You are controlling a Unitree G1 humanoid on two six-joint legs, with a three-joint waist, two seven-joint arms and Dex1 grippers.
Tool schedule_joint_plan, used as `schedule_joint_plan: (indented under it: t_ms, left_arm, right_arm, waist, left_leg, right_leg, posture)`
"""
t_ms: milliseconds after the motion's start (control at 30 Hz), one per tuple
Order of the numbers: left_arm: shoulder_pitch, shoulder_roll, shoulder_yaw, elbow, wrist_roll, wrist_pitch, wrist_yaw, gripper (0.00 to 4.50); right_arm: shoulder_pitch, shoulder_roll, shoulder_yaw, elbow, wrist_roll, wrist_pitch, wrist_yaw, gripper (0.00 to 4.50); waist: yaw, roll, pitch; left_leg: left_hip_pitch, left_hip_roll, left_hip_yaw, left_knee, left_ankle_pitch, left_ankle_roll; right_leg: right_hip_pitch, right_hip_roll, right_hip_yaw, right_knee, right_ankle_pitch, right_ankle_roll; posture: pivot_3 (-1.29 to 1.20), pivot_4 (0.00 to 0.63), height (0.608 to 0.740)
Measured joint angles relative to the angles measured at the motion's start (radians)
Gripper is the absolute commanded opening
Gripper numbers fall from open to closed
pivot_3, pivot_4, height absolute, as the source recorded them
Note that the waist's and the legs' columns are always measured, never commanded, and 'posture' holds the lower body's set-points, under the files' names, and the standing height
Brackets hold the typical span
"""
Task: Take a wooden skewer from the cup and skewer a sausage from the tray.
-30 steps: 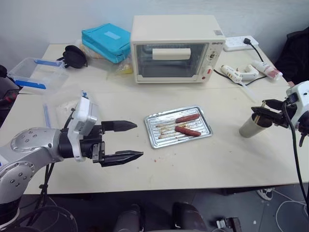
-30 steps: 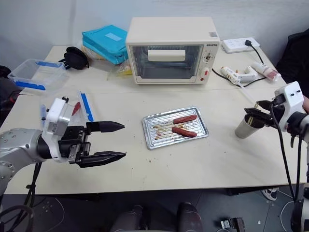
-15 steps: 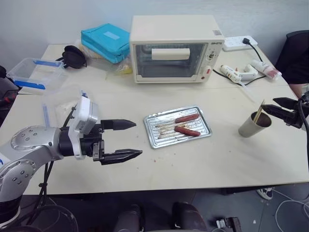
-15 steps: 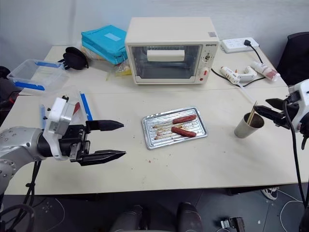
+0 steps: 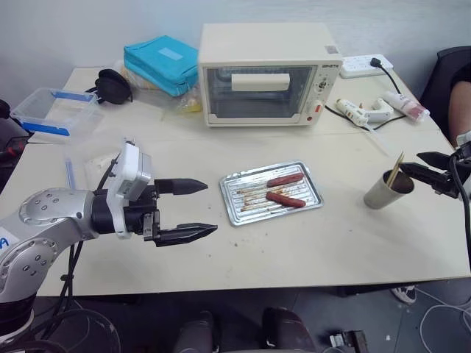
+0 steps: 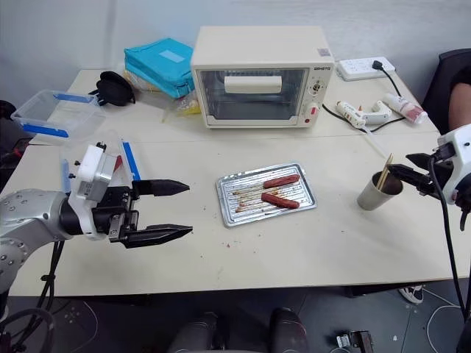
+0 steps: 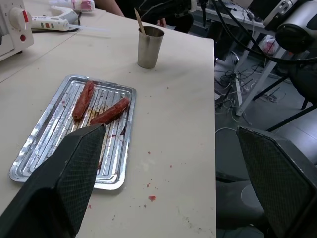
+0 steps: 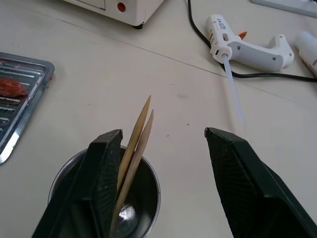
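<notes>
Black right end effector (image 8: 157, 173) level, spread above cup (image 8: 106, 198); skewers inside.

The tray (image 5: 313, 197) sat flat mid-worktop, shiny silver with a ridged bottom and brown grease streaks. Two sausages lay in its right half, side by side but apart; the sausage (image 5: 286, 199) nearer the front edge was the darker, glossy one, angled slightly. Well off to the right stood the cup (image 5: 382, 191), upright, greyish. Two skewers leaned inside it, touching each other; the wooden skewer (image 8: 136, 133) poked up past the rim, tilted.
</notes>
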Motion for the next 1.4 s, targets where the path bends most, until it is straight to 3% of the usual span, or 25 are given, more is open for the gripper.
schedule_joint_plan:
  t_ms: [1400]
  left_arm:
    - [-0.041,0.0,-0.002,0.001,0.005,0.002,-0.006,4.5]
  right_arm:
    - [0.005,0.021,0.027,0.063,-0.063,-0.116,-0.024,2.74]
  waist:
    - [-0.001,0.0,0.0]
  left_leg:
    - [0.0,0.0,0.0,0.0,0.0,0.0]
  right_leg:
    - [0.0,0.0,0.0,0.0,0.0,0.0]
  posture:
    - [0.0,0.15,0.74]
